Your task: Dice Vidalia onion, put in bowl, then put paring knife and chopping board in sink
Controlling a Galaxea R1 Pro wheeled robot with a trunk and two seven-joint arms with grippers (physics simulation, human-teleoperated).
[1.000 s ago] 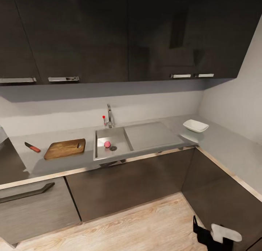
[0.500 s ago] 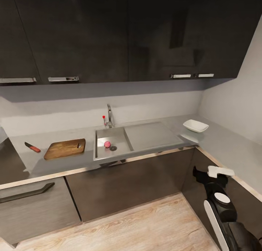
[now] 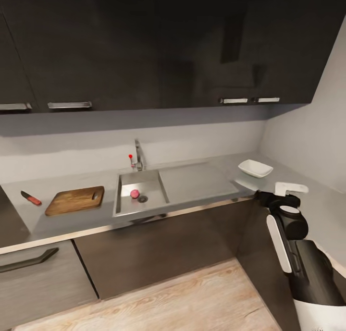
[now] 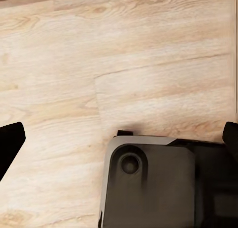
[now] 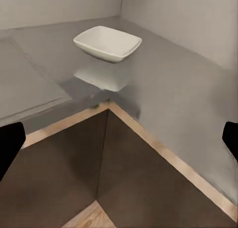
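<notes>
The pinkish Vidalia onion [image 3: 134, 193] lies in the steel sink [image 3: 144, 179] beside the drain. Left of the sink, the brown chopping board [image 3: 75, 200] lies flat on the countertop [image 3: 72, 181]. The red-handled paring knife [image 3: 30, 198] lies further left. A white bowl [image 3: 255, 168] stands at the counter's right corner, also close ahead as the bowl [image 5: 106, 43] in the right wrist view. My right gripper [image 3: 281, 192] is raised in front of that corner, open and empty, below and short of the bowl. My left gripper [image 4: 119, 138] is open over the wooden floor.
Dark wall cabinets hang above the counter. A chrome tap [image 3: 138, 155] with a red knob stands behind the sink. Dark base cabinets run below, turning the corner at the right. The robot's dark base [image 4: 153, 183] sits under the left gripper.
My right arm has risen from near the floor to counter height by the bowl's corner. The head view has shifted, so everything sits a little further left.
</notes>
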